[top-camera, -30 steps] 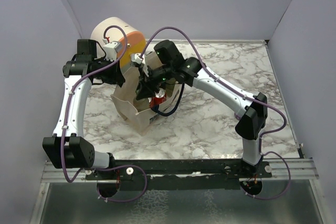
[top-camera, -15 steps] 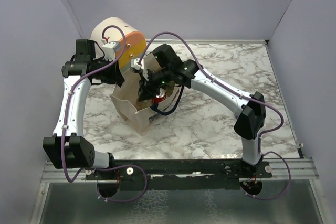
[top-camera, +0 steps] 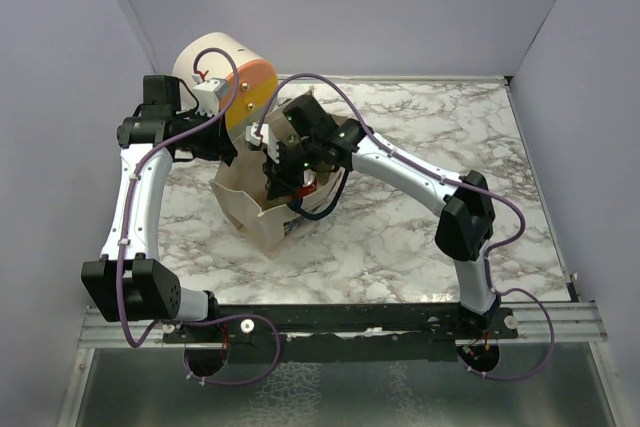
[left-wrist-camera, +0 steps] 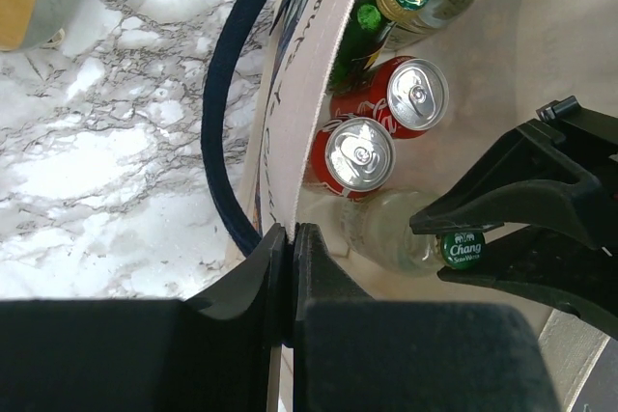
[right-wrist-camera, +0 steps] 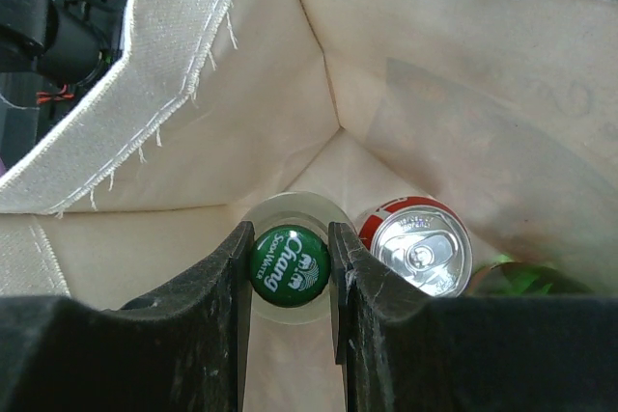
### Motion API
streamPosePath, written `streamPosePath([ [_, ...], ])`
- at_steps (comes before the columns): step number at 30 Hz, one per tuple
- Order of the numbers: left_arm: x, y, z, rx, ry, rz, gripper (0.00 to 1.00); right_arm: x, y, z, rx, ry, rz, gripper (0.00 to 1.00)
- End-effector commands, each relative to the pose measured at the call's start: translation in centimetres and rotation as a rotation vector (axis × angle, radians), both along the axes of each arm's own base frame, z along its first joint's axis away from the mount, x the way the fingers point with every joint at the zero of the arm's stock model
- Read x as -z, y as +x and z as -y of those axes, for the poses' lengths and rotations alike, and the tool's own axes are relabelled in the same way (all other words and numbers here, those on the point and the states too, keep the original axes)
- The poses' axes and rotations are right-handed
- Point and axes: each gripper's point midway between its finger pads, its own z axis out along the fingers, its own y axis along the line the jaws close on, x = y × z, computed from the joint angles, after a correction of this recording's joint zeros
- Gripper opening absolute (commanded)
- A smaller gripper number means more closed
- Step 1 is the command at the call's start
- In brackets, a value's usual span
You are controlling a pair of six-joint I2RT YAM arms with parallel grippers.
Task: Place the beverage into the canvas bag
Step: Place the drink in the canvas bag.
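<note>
The right gripper (right-wrist-camera: 290,243) clamps the cap of the likely heavy, slick, breakable glass Chang bottle (right-wrist-camera: 289,269) inside the canvas bag (left-wrist-camera: 319,74); the left gripper (left-wrist-camera: 291,238) pinches its limp rim.

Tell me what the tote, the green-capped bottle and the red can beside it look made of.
Canvas bag: woven cotton-like cloth, matte beige; frayed threads show along its hem. Bottle: probably clear glass, glossy see-through shoulder; its cap looks like painted metal. Can: likely aluminium, shiny silver lid with pull tab, red printed side.
</note>
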Motion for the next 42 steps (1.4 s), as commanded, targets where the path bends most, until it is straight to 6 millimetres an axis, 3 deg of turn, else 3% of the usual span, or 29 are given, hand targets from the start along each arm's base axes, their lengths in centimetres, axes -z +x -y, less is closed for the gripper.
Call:
streamPosePath([
  [1,-1.4,0.5,0.1,0.021,-0.022,0.062,0.00,-1.1,0.6,-0.6,-0.012,0.034,0.076,0.01],
  [14,-1.4,0.7,0.0,0.019,-0.019,0.064,0.00,3.1,1.1,0.7,-0.041,-0.080,0.112,0.01],
  [28,-2.3,1.2,0.4,0.032,-0.056,0.073,0.00,5.7,-0.3,2.1,-0.136,-0.122,0.125,0.02],
  [34,-2.5,1.3,0.7,0.039,-0.073,0.068,0.00,6.4,-1.0,2.5,-0.172,-0.136,0.100,0.08],
  [42,-2.3,1.6,0.5,0.039,-0.064,0.070,0.00,5.6,-1.5,2.3,-0.185,-0.112,0.084,0.29],
])
